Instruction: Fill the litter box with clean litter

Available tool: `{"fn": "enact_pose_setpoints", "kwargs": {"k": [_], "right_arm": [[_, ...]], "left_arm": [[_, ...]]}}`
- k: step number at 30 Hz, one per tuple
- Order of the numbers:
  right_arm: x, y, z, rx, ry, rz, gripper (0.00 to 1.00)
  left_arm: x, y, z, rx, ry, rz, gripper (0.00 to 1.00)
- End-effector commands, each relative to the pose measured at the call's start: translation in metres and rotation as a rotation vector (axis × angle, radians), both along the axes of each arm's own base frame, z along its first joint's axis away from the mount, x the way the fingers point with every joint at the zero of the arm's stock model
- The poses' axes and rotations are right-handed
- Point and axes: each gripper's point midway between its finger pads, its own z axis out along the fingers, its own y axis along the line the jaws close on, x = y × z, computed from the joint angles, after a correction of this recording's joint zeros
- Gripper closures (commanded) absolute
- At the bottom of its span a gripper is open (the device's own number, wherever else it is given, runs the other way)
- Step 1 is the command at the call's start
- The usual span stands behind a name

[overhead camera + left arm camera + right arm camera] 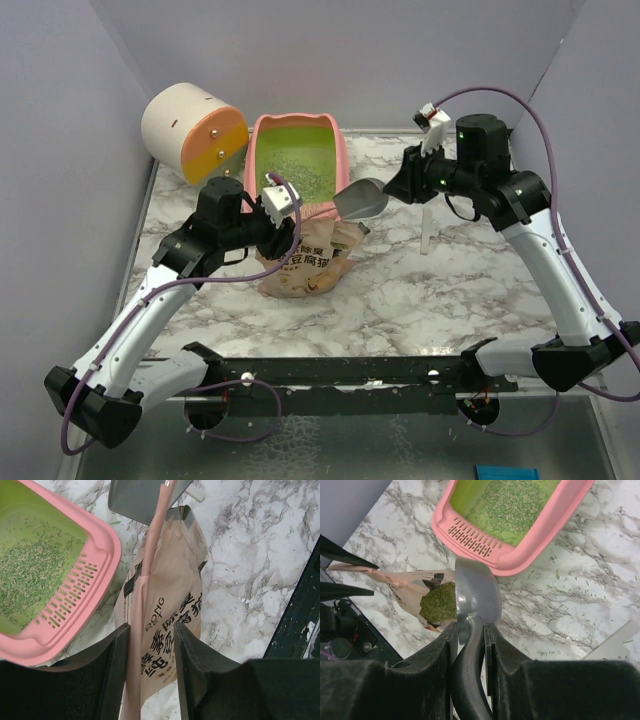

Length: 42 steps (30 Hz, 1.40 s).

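Just ahead of the right jaws, clamped on the handle of the grey metal scoop [477, 595], the pink plastic litter box [520, 566] runs lengthwise away; the left jaws straddle the tan pouch [170, 610], grip unclear.

The top external camera sat high above and behind the left arm [150, 300] and right arm [550, 260], facing down and forward, far enough back to take in the whole marble table [450, 290] up to the far wall. The left wrist camera looked steeply down between the left gripper's fingers [112, 680], very close to the printed pouch [170, 595]. The right wrist camera looked down along the right gripper's fingers [435, 665], close over the metal scoop [477, 592]. All three views shared the pouch, the scoop and the slotted near end of the litter box [510, 562]; the right wrist view also caught the left gripper's fingers [345, 591] at its left edge.
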Motion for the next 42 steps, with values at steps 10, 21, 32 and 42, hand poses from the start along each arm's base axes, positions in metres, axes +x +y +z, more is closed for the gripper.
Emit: {"fn": "enact_pose_setpoints", "kwargs": {"k": [10, 21, 32, 42], "right_arm": [[-0.029, 0.016, -0.023, -0.029, 0.066, 0.12, 0.99], [-0.048, 0.037, -0.038, -0.103, 0.103, 0.174, 0.99], [-0.061, 0.037, -0.044, -0.156, 0.101, 0.144, 0.99], [-0.067, 0.008, -0.032, -0.201, 0.066, 0.053, 0.99]], "left_arm": [[-0.005, -0.002, -0.016, 0.009, 0.043, -0.03, 1.0], [-0.015, -0.001, -0.014, -0.026, 0.046, -0.03, 1.0], [-0.01, -0.001, 0.008, -0.124, -0.027, 0.032, 1.0], [-0.002, 0.001, 0.013, -0.138, -0.06, 0.073, 1.0]]}}
